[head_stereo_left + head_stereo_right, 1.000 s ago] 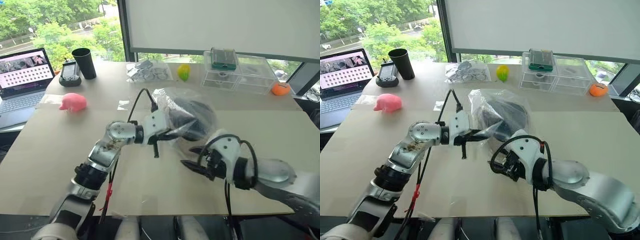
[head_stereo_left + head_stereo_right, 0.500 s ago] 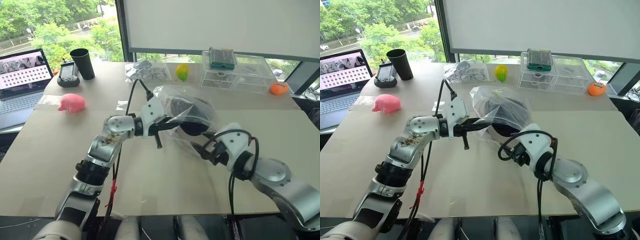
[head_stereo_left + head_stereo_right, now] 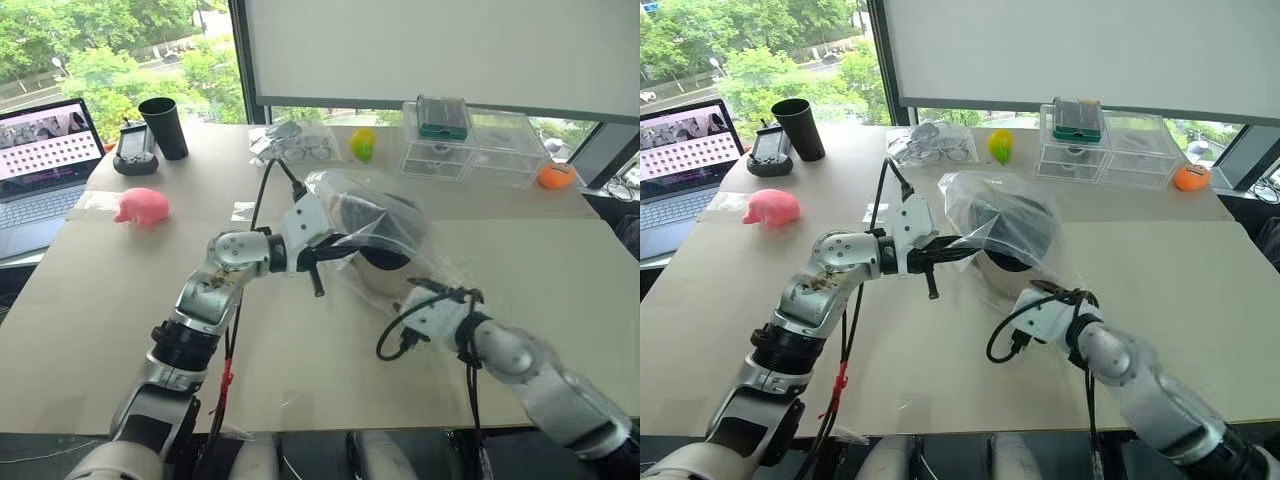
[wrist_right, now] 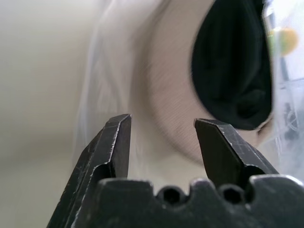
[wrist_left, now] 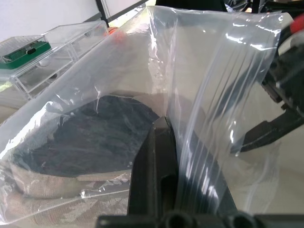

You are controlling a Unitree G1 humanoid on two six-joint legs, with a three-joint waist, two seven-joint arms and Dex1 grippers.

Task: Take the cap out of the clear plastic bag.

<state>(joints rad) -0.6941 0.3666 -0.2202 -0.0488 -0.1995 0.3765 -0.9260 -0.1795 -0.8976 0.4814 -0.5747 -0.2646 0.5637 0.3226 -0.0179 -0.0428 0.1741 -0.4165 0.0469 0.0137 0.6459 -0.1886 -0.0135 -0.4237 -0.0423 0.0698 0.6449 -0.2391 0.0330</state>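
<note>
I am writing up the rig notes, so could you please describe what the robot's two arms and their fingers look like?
Both arms are silver-grey metal segments with black joints. The left gripper sits on a white wrist block with a looping black cable; a red tie hangs by the forearm. The right gripper has two black wedge-shaped fingers on a white wrist with black cable loops.

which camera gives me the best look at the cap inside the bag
The right wrist view: the cap is large in it, beige outside and dark lining both plain, between that gripper's open fingers. The left wrist view shows lining and a beige edge through film. The head views show it small inside the clear plastic bag.
</note>
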